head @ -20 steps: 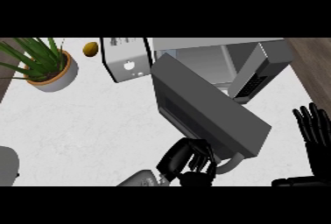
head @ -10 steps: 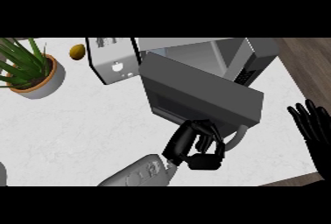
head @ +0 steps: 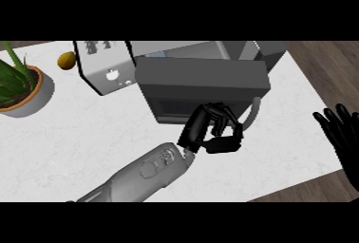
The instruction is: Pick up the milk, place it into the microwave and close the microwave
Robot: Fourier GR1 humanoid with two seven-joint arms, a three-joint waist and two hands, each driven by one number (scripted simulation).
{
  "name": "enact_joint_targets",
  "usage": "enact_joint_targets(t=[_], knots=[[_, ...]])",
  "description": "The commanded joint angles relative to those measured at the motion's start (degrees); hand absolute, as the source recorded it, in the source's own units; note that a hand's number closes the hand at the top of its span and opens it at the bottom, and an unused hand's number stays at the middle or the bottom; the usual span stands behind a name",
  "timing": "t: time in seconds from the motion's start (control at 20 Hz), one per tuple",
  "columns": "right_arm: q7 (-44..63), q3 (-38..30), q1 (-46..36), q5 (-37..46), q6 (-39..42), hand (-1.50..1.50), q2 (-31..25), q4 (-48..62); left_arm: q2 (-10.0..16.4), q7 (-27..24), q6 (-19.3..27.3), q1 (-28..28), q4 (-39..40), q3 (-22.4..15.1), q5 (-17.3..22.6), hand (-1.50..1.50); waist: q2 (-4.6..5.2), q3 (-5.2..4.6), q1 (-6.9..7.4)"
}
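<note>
Two black hands over a white marbled surface (head: 84, 137), seen steeply from above. At picture centre, left hand (head: 210, 135) on a grey forearm (head: 140, 175) coming in from the lower edge, set against the lower front of the microwave (head: 175, 49) door (head: 203, 78). Fingers of that hand curled inward, nothing visible within the grasp; knuckles touching the door or just short of it, contact not certain. On the door's right side, pale curved handle (head: 255, 111), just beside the curled fingers and not enclosed by them. In the door's lower left part, dark window (head: 175, 107), partly covered by the hand. Door turned across the front of the lighter grey body; still ajar. Of the milk, nothing visible on the surface; cavity only partly in view above and behind the door, so its place not to be told from this view. At the picture's right edge, right hand (head: 341, 133), beyond the surface's corner and above brown wooden floor (head: 322, 61), open, fingers straight and pointing up, resting, well apart from the microwave. To the microwave's left, white toaster (head: 105, 66) with slots on top, touching it or just beside it. Beyond the toaster's left side, small yellow-brown round fruit (head: 67, 59) near the far edge. At the left edge, green plant (head: 10, 78) in a pale round pot (head: 35, 97), well apart from both hands.
</note>
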Motion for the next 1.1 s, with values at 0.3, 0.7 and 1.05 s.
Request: enact_joint_targets(t=[0.3,0.7,1.05], knots=[[4.0,-0.1,-1.5,-5.6,1.5,-1.5,-2.0,-3.2,-0.1,-6.5,1.2,-5.1,3.5,8.0,10.0,1.5,1.33,-0.26,-2.85],[5.7,-1.1,-3.2,-8.0,1.6,-1.5,-3.7,-4.5,-0.1,-9.9,-0.3,-8.8,8.1,10.5,14.3,1.5,2.1,-0.08,-4.61],[7.8,-1.6,-4.8,-10.9,1.7,-1.5,-5.1,-5.2,-0.1,-12.9,-0.8,-9.4,9.7,10.3,16.8,1.5,2.4,0.01,-4.42]])
